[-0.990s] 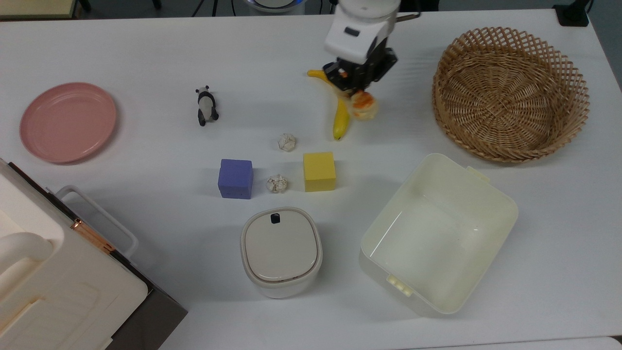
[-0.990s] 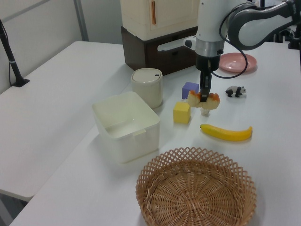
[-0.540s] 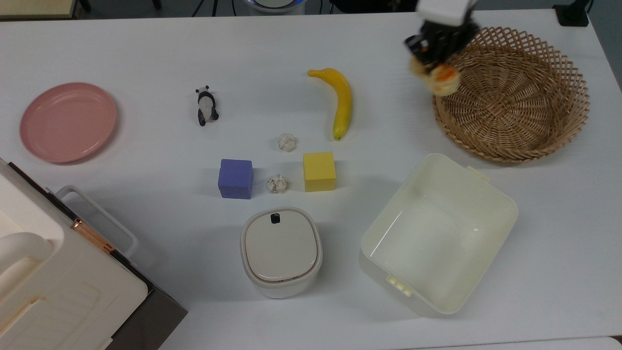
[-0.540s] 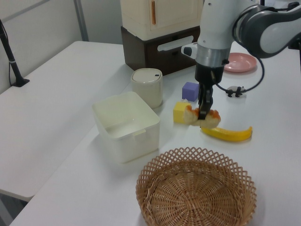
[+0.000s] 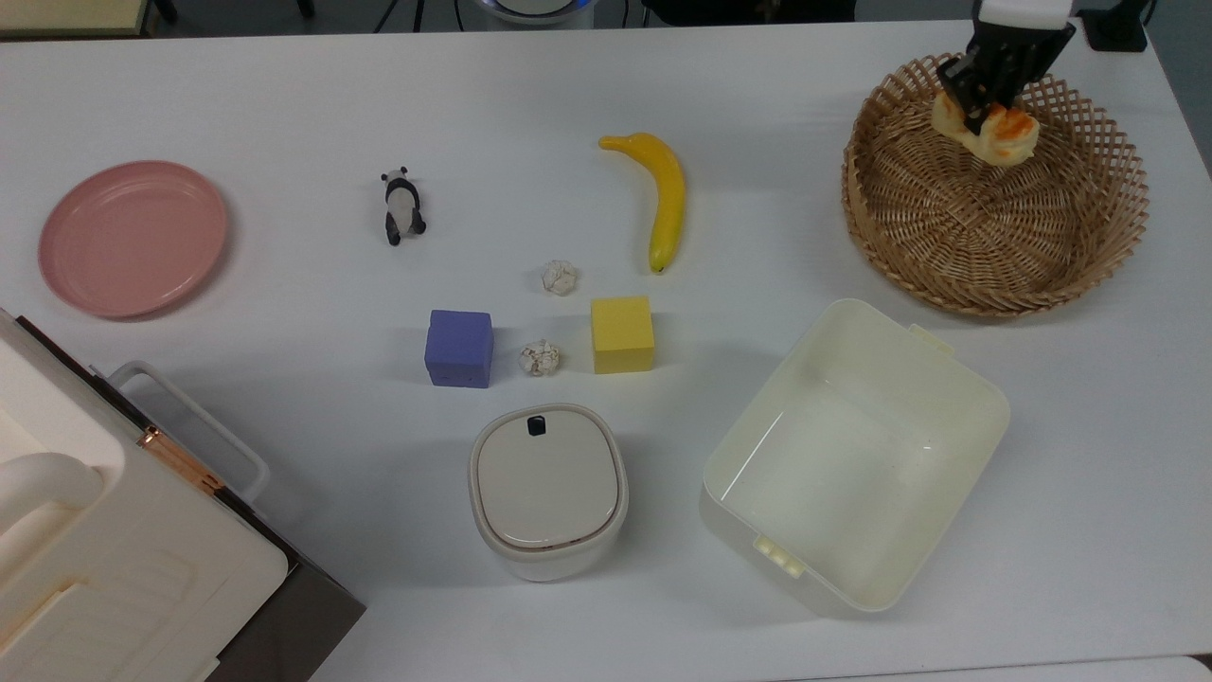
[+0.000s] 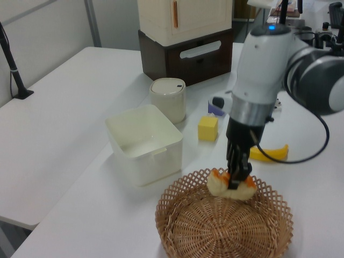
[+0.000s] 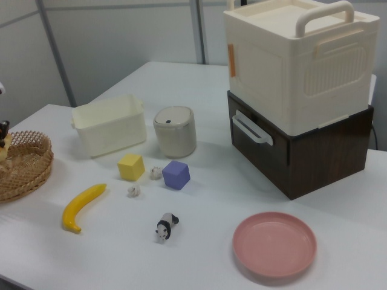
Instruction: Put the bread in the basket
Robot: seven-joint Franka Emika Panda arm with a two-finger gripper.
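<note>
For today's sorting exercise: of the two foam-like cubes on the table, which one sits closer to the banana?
The yellow cube. In the top view it lies just below the banana tip, while the purple cube sits farther toward the top view's left, beyond a paper ball.

Glossy orange crust on the bread (image 6: 232, 185), pale matt sides, pinched in the gripper (image 6: 235, 183) with its black matt fingers. Beneath it, the basket (image 6: 177, 214): rough tan wicker, open lattice rim. Beside the gripper, a smooth, shiny cream plastic tub (image 6: 143, 141).

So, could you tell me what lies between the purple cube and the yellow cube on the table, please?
In the top view, one small crumpled paper ball sits between the purple cube and the yellow cube, touching neither.
</note>
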